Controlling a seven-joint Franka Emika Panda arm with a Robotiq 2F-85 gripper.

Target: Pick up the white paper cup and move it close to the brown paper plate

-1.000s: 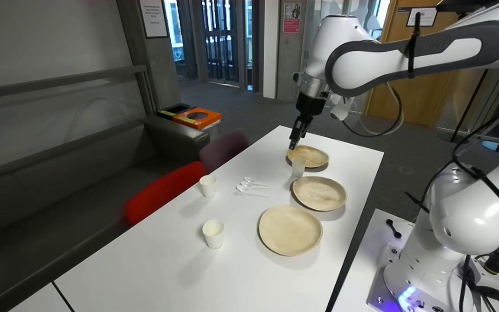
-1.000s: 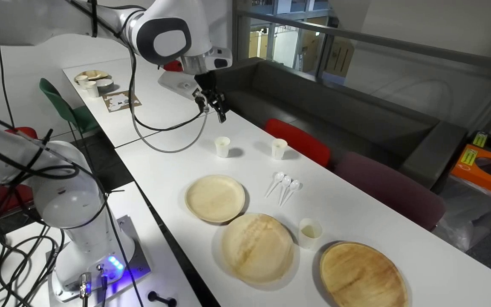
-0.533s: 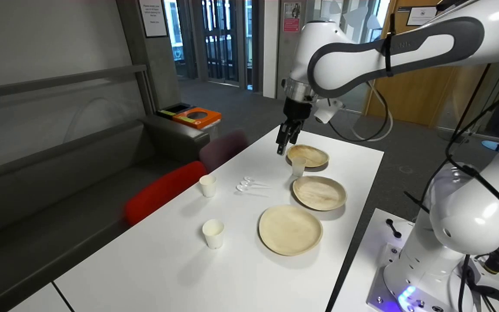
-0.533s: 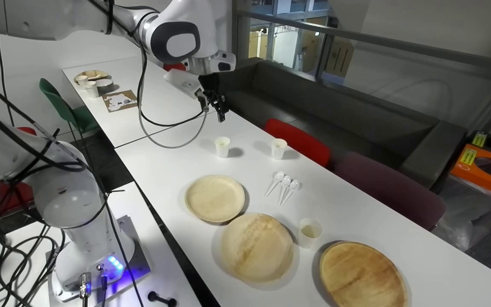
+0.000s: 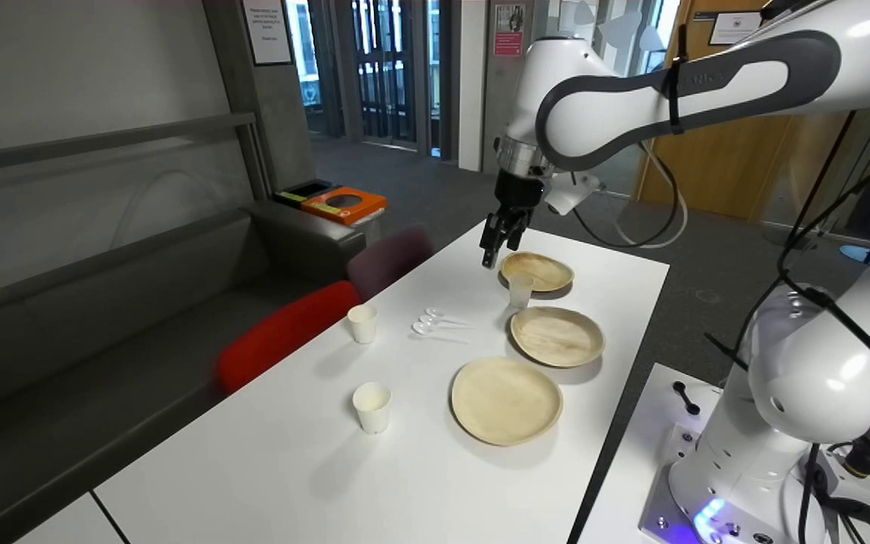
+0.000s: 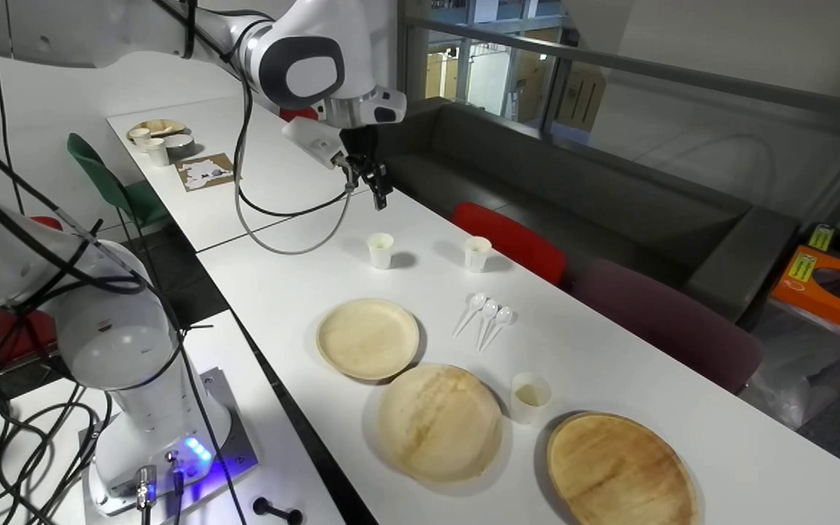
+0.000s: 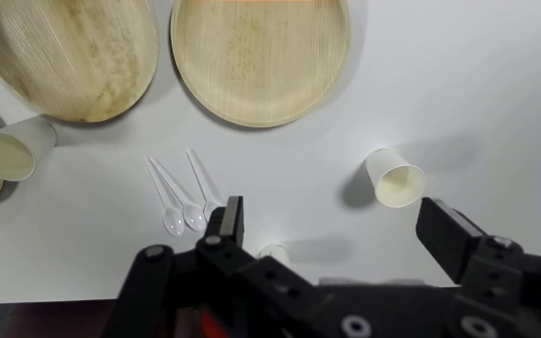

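Note:
Three white paper cups stand upright on the white table. A cup near the table's middle shows in both exterior views (image 5: 372,408) (image 6: 380,251) and in the wrist view (image 7: 395,180). A cup by the red chair (image 5: 362,325) is partly hidden by my gripper in the wrist view (image 7: 275,253). A cup (image 6: 529,397) stands between the two darker dishes. The brown paper plate (image 5: 507,402) is flat and round; it shows in the wrist view (image 7: 260,61). My gripper (image 7: 329,211) is open and empty, above the table; in an exterior view it hangs at the upper middle (image 6: 380,198).
Two more brown plates, a middle one (image 5: 557,337) and a far one (image 5: 537,272), lie in line with the plate. Several white plastic spoons (image 6: 485,321) lie beside the dishes. A red chair (image 5: 284,332) and a grey sofa (image 5: 140,317) border the table's long side.
My arm has moved toward the sofa side of the table, and both fingers now show apart. In the last half second it has hardly moved. Cups and plates have not moved.

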